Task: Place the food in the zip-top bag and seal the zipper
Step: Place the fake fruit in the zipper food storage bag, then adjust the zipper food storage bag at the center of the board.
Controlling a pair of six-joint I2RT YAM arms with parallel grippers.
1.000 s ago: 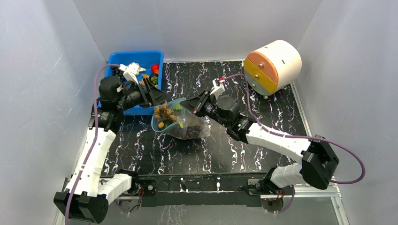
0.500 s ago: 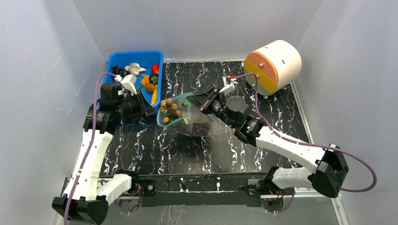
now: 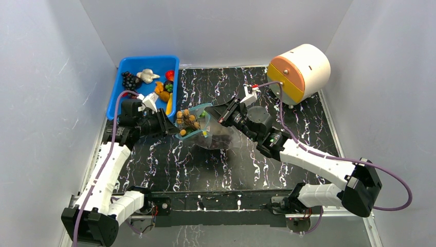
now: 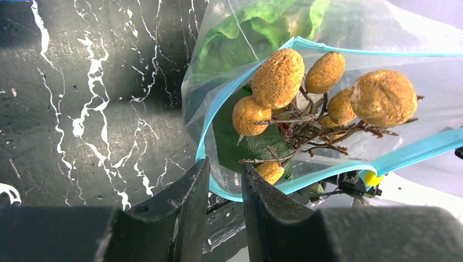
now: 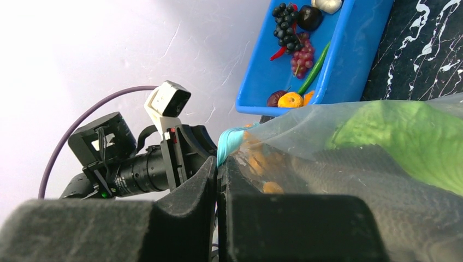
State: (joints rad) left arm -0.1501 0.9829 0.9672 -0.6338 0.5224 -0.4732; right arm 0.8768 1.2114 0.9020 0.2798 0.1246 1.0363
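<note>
Blue bin point(image 3: 141, 63) at back-left, cream round drawer unit point(image 3: 301, 72) with orange and yellow fronts back-right, both on black marbled tabletop point(image 3: 169, 164).

Left hand point(image 4: 225, 170) slightly parted, right hand point(image 5: 218, 164) pinched shut, arms reaching inward

You see the clear zip-top bag point(image 3: 208, 128) mid-table, mouth gaping leftward, teal zipper point(image 4: 333, 168) unsealed. Orange-brown pieces point(image 4: 322, 93) on twigs sit in the mouth; green lettuce point(image 4: 245, 24) and a dark bunch point(image 3: 220, 140) lie deeper inside.
</note>
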